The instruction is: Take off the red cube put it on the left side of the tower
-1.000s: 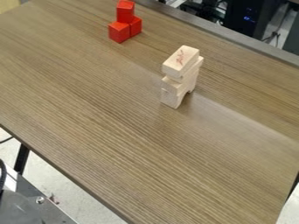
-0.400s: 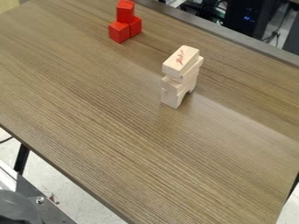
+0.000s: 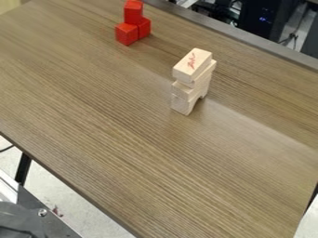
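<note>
Three red cubes stand together near the table's top edge. The upper red cube (image 3: 133, 12) rests on top of the others. Below it are a front-left red cube (image 3: 127, 34) and a red cube (image 3: 144, 28) to the right and behind, side by side on the wooden table (image 3: 112, 135). Right of and nearer than the cubes, a tower of pale wooden blocks (image 3: 192, 69) stands upright. Its top block has a red mark, and an arched block is at its base.
A metal plate (image 3: 53, 222) with a screw and a dark grey rounded part (image 3: 20, 218) lies beyond the table's lower left edge. Black equipment (image 3: 266, 18) and cables stand behind the table's far edge.
At the lower left, the dark rounded part has shifted, and a black curved piece at the left edge has gone from sight. The cubes and wooden blocks have not moved.
</note>
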